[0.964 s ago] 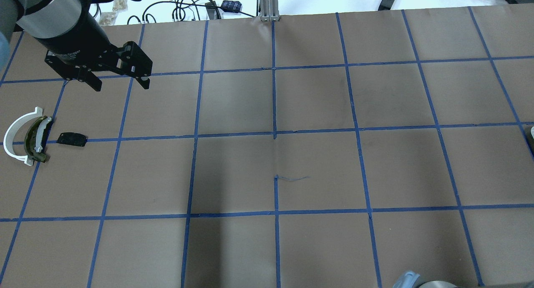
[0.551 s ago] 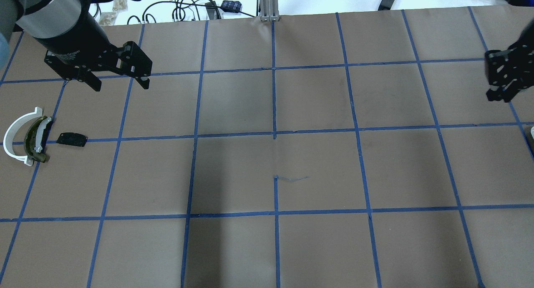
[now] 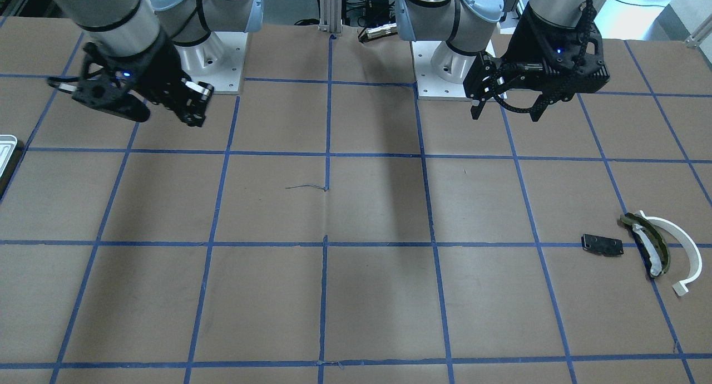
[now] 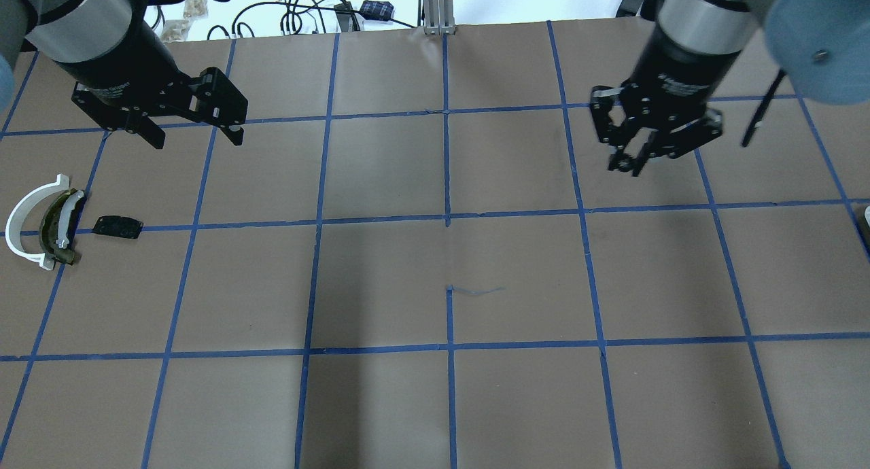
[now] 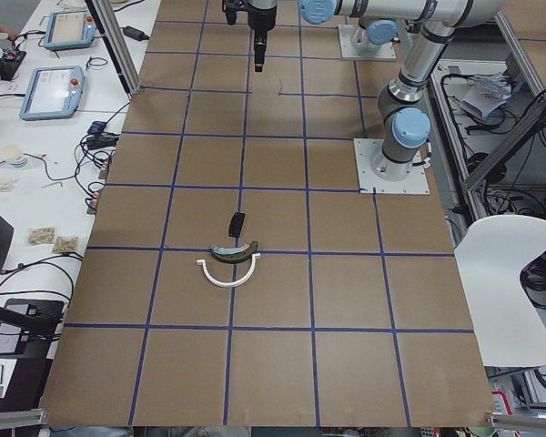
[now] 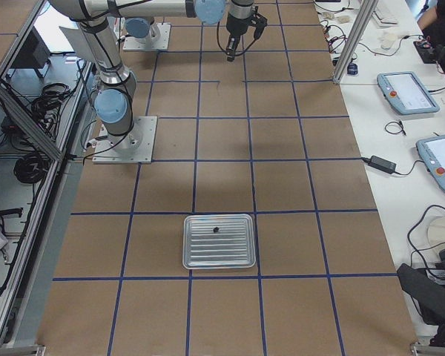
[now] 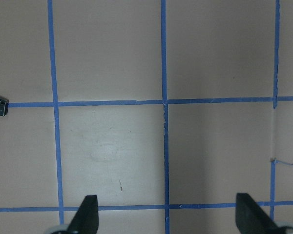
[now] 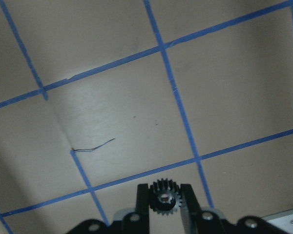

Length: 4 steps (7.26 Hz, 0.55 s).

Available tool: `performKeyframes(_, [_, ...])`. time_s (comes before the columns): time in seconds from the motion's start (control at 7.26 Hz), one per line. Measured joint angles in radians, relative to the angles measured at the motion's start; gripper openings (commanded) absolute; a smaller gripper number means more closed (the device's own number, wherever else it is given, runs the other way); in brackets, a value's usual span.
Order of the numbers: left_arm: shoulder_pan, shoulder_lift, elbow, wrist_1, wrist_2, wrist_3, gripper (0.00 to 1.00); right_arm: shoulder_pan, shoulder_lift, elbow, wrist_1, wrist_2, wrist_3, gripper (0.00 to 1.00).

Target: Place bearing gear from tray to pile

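Observation:
My right gripper [image 4: 635,164] is shut on a small black toothed bearing gear [image 8: 163,199] and holds it above the table, right of centre; it also shows in the front view [image 3: 192,110]. The silver tray [image 6: 219,241] lies far to its right, with only its edge showing in the front view [image 3: 6,147]. The pile lies at the far left: a white arc [image 4: 24,221], an olive-and-white curved piece [image 4: 58,228] and a black plate [image 4: 117,226]. My left gripper [image 4: 194,134] hangs open and empty behind the pile.
A small dark part [image 6: 216,229] lies on the tray. Cables and a power brick [image 4: 377,9] lie beyond the table's far edge. The brown table cover [image 4: 380,279] is marked with a blue tape grid.
My right arm has swung in from the right edge and moved left, over the table, with the gear in its gripper. The left arm and the pile have not moved.

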Motion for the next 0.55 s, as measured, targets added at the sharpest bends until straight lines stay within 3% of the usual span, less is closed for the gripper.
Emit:
performKeyframes(0.28, [0.000,0.000,0.001,0.000,0.000,0.000,1.00,0.169,0.101,0.004,-0.156,0.037,0.162,0.00])
performKeyframes(0.41, [0.000,0.000,0.000,0.000,0.000,0.000,1.00,0.224,0.155,0.002,-0.242,0.041,0.195,0.42])
performKeyframes(0.55, [0.000,0.000,0.000,0.000,0.000,0.000,1.00,0.254,0.194,0.000,-0.308,0.042,0.210,0.99])
